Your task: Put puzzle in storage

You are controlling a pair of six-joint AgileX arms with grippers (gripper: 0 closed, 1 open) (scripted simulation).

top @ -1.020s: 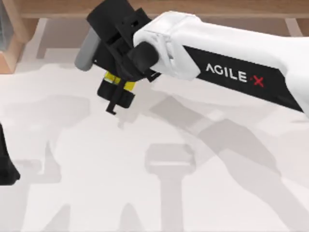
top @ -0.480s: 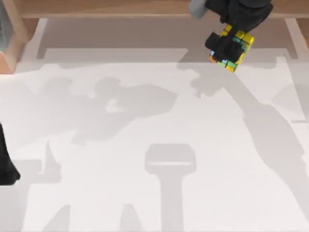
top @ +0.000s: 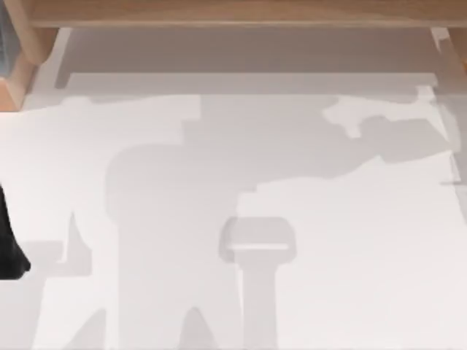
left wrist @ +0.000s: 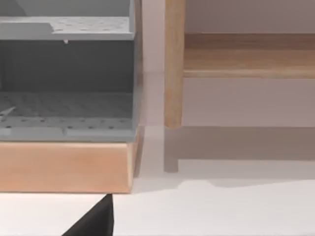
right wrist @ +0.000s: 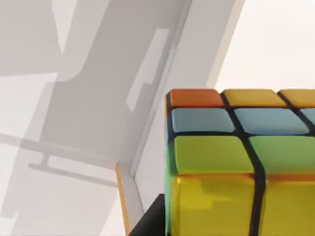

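Puzzle close up in right wrist cam; right hand state unclear. Grey shelf unit on surface; left hand can't tell.

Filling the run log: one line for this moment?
puzzle: close before right wrist camera | left arm: parked, table's left edge | storage: no puzzle inside
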